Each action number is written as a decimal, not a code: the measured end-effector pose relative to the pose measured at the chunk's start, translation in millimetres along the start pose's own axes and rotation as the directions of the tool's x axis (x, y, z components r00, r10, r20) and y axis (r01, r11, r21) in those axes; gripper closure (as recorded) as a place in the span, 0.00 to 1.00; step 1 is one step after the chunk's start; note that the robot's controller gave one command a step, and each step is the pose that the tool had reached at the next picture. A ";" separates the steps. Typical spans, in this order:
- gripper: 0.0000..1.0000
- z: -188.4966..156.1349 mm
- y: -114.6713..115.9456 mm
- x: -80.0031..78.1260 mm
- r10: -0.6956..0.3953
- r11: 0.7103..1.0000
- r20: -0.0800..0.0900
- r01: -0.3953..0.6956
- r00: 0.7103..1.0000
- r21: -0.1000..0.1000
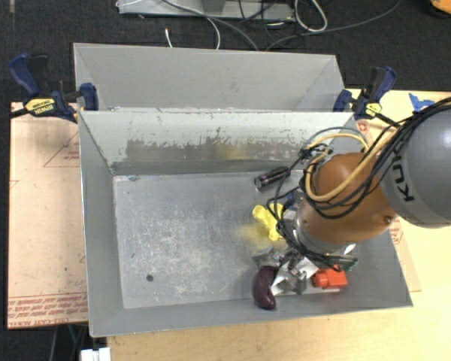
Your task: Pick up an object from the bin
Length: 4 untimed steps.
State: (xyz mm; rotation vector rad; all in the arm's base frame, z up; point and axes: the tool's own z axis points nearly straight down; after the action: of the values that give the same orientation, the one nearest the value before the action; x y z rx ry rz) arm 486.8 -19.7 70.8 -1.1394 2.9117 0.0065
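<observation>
Dark purple oblong thing point(264, 288) lies just beside the claw point(289, 271), near the bin point(210, 314)'s wall; claw's opening unclear.

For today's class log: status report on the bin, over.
Pincer low in bin, near right corner. Beside it: dark purple lump. Crowding close: orange-red piece, yellow thing.

My bin point(173, 232) is grey sheet metal, matt and dull, its floor finely scratched and its back wall rubbed in a darker, scuffed band. The orange-brown cover point(346, 209) on my wrist is smooth and glossy; the cables point(334, 194) looped over it look rubbery. My grey arm link point(436, 171) has a smooth satin skin. The yellow thing point(267, 222) looks like matt plastic, the dark purple thing point(264, 288) smooth and shiny, the orange-red piece point(331, 279) hard plastic.
</observation>
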 end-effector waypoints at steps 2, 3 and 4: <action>1.00 -1.8 0.4 -0.2 0.001 1.000 0.001 -0.001 1.000 -0.001; 1.00 -4.1 0.6 -0.6 0.003 1.000 0.002 -0.003 1.000 -0.001; 1.00 -8.4 1.2 -0.6 0.005 1.000 0.001 -0.005 1.000 -0.002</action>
State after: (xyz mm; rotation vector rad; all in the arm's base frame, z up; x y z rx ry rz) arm 486.4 -18.5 79.2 -1.1323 2.9143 0.0107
